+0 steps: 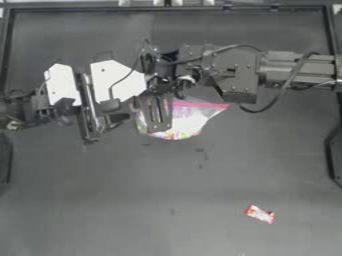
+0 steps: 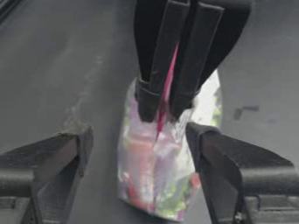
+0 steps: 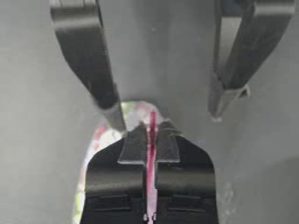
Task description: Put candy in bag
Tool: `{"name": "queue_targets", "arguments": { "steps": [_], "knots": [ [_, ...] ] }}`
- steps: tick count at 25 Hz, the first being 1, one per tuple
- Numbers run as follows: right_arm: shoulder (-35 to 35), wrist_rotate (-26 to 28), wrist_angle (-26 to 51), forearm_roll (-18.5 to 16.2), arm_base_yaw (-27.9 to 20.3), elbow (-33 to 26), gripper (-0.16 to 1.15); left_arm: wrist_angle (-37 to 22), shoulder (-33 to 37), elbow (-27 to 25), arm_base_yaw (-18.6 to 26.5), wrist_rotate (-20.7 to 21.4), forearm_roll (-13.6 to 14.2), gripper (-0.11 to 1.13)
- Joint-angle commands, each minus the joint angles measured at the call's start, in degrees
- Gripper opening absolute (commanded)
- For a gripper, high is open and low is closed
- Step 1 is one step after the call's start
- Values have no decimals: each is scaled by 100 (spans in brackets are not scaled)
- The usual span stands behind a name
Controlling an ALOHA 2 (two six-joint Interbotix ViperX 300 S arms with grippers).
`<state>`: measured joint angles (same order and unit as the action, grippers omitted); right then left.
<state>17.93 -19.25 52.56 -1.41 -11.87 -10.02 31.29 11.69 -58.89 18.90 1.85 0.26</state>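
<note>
From above, I see the bag near the table centre, both arms meeting over it. My right gripper reaches in from the right and is clamped on the bag's pink strip; my left gripper sits just beside the bag's left edge. The candy lies alone, well apart toward the near right.

In the left wrist view, my left gripper stands spread wide, straddling the bag without pinching it, while the right gripper nips the strip.

In the right wrist view, my right gripper is closed on the pink strip of the bag; the left gripper's fingers hang apart beyond.
</note>
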Motion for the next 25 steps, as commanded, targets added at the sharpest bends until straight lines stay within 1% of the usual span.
{"name": "queue_targets", "arguments": {
  "steps": [1, 4, 6, 8, 10, 13, 25],
  "knots": [
    [-334, 18, -44, 18, 0, -53, 3, 53, 62, 114, 9, -9, 9, 95],
    [-334, 18, -53, 18, 0, -53, 3, 53, 62, 114, 9, -18, 9, 95],
    [-334, 9, -53, 18, 0, -53, 3, 53, 62, 114, 9, -18, 9, 92],
    [-334, 9, -62, 18, 0, -53, 3, 53, 62, 114, 9, -9, 9, 84],
    [-334, 9, -62, 18, 0, -53, 3, 44, 62, 123, 0, -9, 18, 73],
    [-334, 0, -62, 18, 0, -53, 3, 35, 62, 123, 0, -18, 53, 65],
    [-334, 0, -79, 18, 0, 0, 3, 26, 62, 185, -26, -18, 105, 61]
  ]
}}
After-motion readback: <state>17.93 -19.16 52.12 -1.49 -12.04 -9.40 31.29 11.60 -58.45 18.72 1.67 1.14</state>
